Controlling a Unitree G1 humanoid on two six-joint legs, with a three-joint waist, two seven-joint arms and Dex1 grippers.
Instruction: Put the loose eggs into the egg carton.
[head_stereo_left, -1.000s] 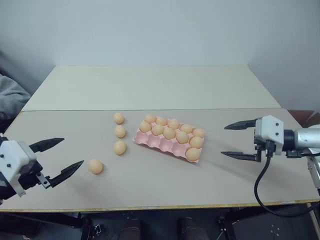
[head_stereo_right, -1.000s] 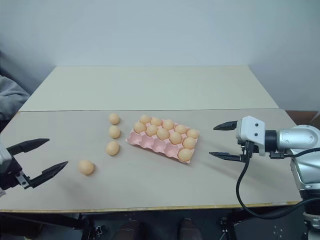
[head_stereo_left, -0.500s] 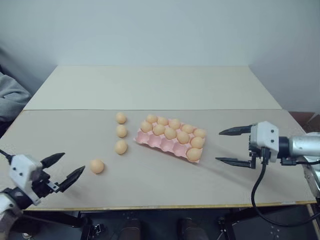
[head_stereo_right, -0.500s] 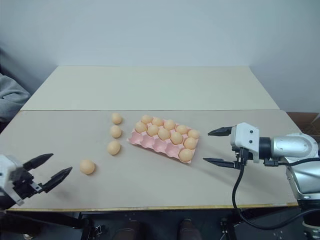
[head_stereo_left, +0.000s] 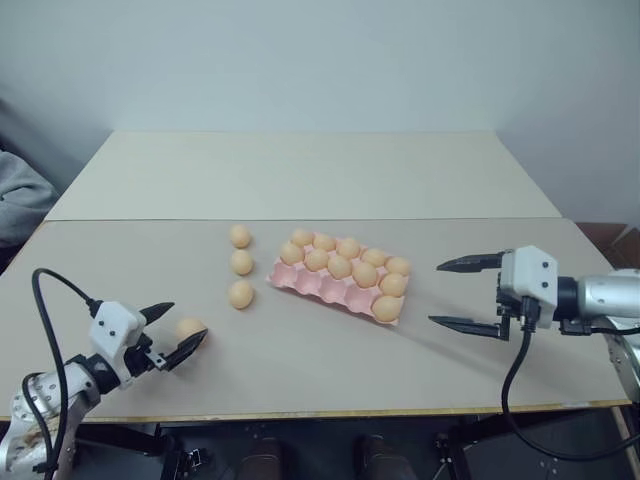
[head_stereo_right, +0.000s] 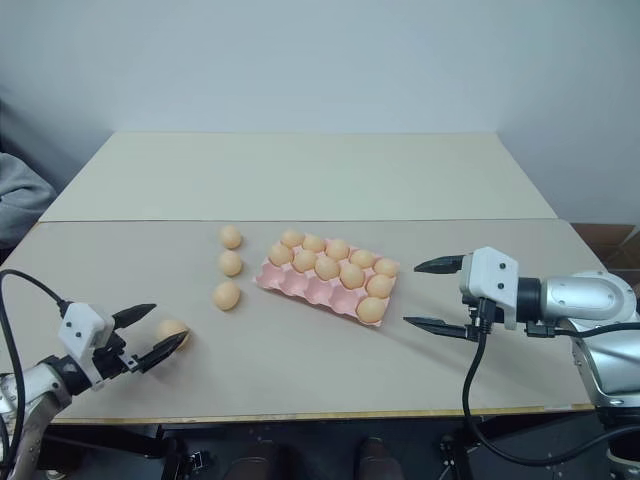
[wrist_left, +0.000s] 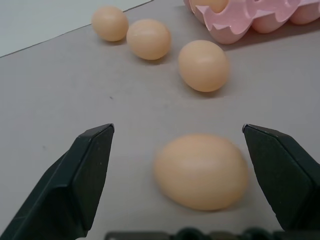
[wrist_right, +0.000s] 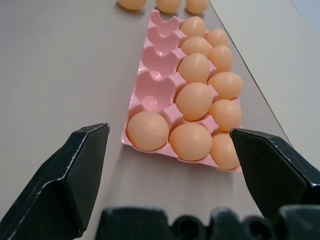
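Four smooth pale orange loose eggs (head_stereo_left: 240, 263) still lie outside the pink moulded egg carton (head_stereo_left: 318, 285); wide-open left end effector (head_stereo_left: 175, 334) straddles the nearest (wrist_left: 201, 170), ungrasped.

A: Where did the four loose eggs (head_stereo_left: 241, 263) lie?

B: Three pale orange ovals formed a column beside the egg carton (head_stereo_left: 325, 286); the fourth (wrist_left: 201, 171) lay apart, nearer the table's front edge.

A: And the carton?

B: Pink, lidless, angled, eleven cups filled, four front cups empty.
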